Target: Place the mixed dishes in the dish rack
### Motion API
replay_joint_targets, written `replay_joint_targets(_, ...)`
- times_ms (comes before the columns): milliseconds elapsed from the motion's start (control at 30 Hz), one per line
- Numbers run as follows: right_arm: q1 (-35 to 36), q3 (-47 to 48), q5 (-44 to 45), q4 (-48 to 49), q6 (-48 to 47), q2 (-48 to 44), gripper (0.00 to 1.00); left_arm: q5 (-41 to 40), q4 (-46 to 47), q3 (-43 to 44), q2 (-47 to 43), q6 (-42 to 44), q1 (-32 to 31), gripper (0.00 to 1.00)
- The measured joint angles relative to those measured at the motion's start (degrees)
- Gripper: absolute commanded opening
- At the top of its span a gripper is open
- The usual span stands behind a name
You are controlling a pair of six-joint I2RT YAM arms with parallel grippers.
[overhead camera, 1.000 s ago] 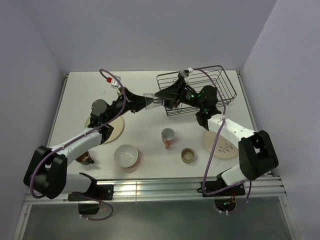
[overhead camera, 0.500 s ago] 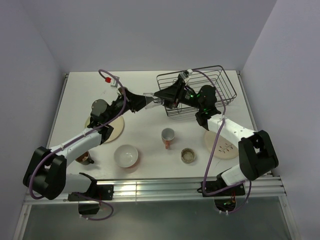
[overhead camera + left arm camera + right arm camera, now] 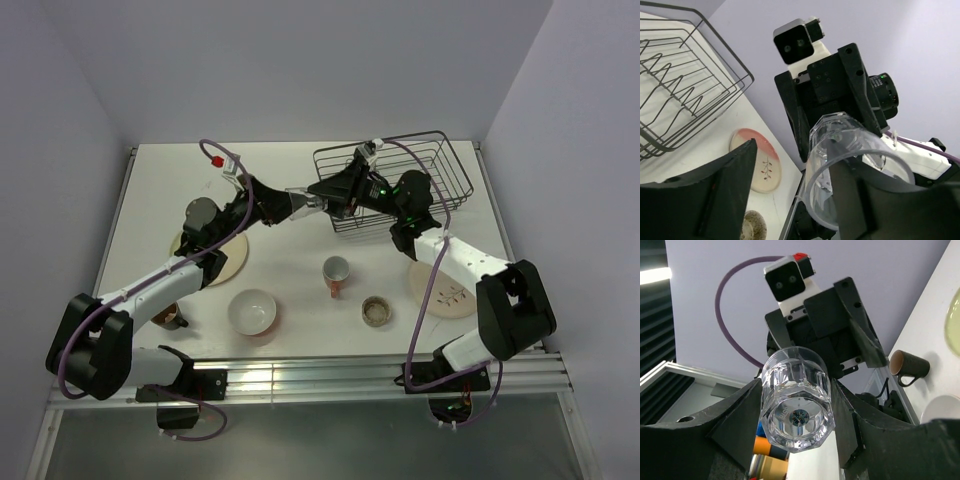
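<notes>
The clear glass [image 3: 304,196] hung on its side above the table [image 3: 170,190], just off the near left corner of the dish rack [image 3: 462,178], between the two grippers that met there. Its open mouth faced the left wrist camera and its thick faceted base faced the right wrist camera. The right gripper [image 3: 318,199] had hold of it: in the right wrist view both black fingers [image 3: 742,415] pressed against the glass's sides, about halfway apart. The left gripper [image 3: 296,200] stood open at the mouth end; in its own view one finger [image 3: 735,175] was well clear of the glass, the other inside its mouth.

Nothing lay in the rack. On the table below sat the pink mug [image 3: 336,272], the white bowl [image 3: 252,310], a small speckled cup [image 3: 376,311], the cream-and-pink plate [image 3: 447,292] by the right arm and the cream plate [image 3: 228,262] partly under the left arm.
</notes>
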Motion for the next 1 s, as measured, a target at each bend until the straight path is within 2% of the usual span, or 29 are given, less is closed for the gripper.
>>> replay_joint_targets(300,-4.44,1.36,-0.68,1.75,-0.76,1.07,0.09,-1.81,-6.56,0.0,-4.15,2.34,0.09,0.82)
replay_joint_targets(333,-4.79,1.36,-0.87,1.81,-0.98,1.09,0.09,-2.08,-7.34,0.0,-4.92,2.86,0.2,0.87)
replay_joint_targets(533,-6.8,1.33,-2.14,1.88,-3.21,1.33,0.08,-3.78,-13.25,0.02,-9.05,6.05,1.38,0.88)
replay_joint_targets(667,-10.29,1.81,-4.04,-0.28,-7.72,1.38,0.08,-6.19,-21.11,0.04,-12.59,9.62,2.86,0.91)
replay_joint_targets(800,-16.28,8.74,-5.25,-13.88,-21.51,3.02,0.08,-10.43,-29.77,0.04,-17.53,13.6,4.72,0.93)
replay_joint_targets(1000,-22.18,32.48,2.84,-45.75,-57.16,10.4,0.08,-16.96,-40.52,0.09,-23.89,18.34,5.86,0.93)
